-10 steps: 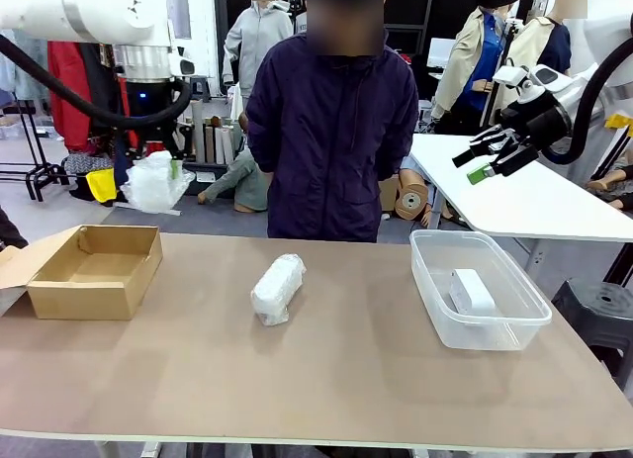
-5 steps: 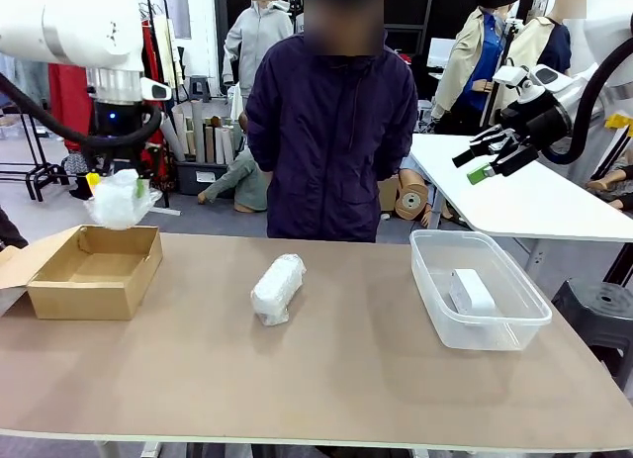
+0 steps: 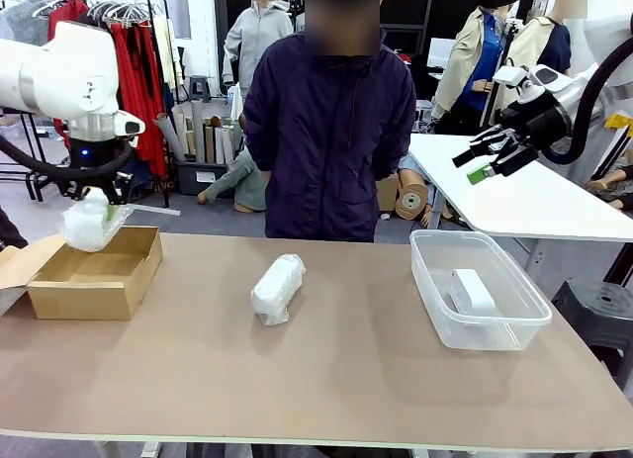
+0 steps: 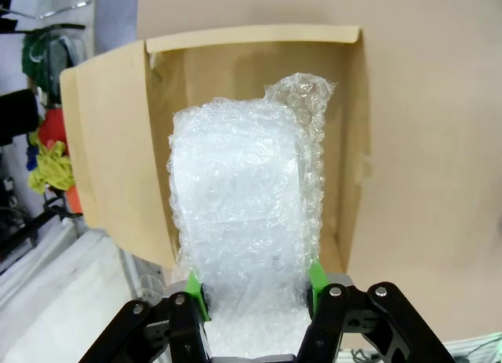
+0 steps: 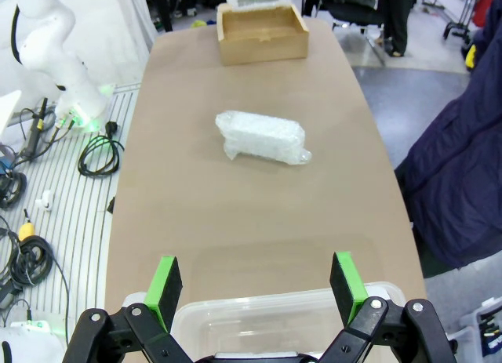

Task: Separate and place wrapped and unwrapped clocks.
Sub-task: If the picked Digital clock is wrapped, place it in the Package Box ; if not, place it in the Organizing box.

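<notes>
Brown worktop [image 3: 346, 379] ran across the front view; a person [image 3: 331, 132] in a dark jacket stood at its 12 o'clock edge.

Open cardboard box [image 3: 84, 300] sat at 9 o'clock on the worktop, one flap folded out toward 9. Clear tub [image 3: 485, 334] sat at 3 o'clock, well apart from the box.

Left hand [image 3: 99, 213] hung over the box, clamped on the held wrapped clock [image 3: 89, 226]. In the left wrist view, the left hand's [image 4: 255, 284] green pads [image 4: 196, 288] pressed both sides of the held wrapped clock [image 4: 235, 222], with the open box [image 4: 110, 143] under it. Could not tell if the bundle touched the box.

Right hand [image 3: 490, 159] was up in the air at 2 o'clock, beyond the tub, fingers apart, nothing between them. In the right wrist view, the right hand [image 5: 255, 283] stood spread above the tub [image 5: 274, 320] rim.

Loose wrapped clock [image 3: 278, 289] lay on the worktop near centre, long axis running roughly 1 to 7, between box and tub, touching neither. In the right wrist view, it [image 5: 261, 137] lay at 12 from the tub, with the box [image 5: 263, 45] farther toward 12.

Bare clock [image 3: 471, 291], white, lay inside the tub.
</notes>
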Robot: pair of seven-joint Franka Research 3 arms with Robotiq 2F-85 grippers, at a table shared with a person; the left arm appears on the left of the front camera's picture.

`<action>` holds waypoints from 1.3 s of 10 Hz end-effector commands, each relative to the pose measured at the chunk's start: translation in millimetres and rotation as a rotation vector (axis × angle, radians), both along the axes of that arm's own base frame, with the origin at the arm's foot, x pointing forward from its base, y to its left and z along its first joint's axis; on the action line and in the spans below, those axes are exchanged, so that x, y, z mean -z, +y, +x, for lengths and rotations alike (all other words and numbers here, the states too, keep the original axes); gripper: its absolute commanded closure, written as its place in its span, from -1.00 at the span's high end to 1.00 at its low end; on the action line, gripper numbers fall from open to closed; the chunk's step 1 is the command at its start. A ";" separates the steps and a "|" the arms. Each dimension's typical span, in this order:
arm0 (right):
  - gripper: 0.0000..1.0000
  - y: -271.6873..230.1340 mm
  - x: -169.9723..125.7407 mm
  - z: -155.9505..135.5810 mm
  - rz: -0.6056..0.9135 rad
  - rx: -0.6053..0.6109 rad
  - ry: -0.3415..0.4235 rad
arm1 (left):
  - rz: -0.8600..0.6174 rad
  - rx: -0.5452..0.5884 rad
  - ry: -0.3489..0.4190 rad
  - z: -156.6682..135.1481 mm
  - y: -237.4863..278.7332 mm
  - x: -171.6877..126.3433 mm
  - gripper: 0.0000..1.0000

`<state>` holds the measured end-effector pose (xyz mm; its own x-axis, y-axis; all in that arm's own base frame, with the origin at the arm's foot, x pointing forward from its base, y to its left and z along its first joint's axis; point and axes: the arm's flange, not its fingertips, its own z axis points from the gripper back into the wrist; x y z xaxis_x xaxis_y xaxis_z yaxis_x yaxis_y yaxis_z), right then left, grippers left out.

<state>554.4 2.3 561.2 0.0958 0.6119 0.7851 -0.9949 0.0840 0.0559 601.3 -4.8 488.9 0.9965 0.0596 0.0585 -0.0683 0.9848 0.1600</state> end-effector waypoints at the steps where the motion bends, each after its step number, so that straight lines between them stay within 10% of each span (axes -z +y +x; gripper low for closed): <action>1: 1.00 0.5 -2.1 -1.3 0.000 -0.003 -0.006 | -0.010 0.002 -0.010 -11.9 -4.3 -11.3 -1.00; 13: 1.00 0.5 -2.1 -1.3 0.000 -0.003 -0.006 | -0.043 0.035 -0.011 -12.8 9.1 46.1 -1.00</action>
<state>554.4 2.4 561.2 0.0957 0.6119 0.7851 -0.9949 0.0839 0.0559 595.4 -3.2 446.6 0.9981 0.0482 0.0380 -0.0530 0.9891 0.1377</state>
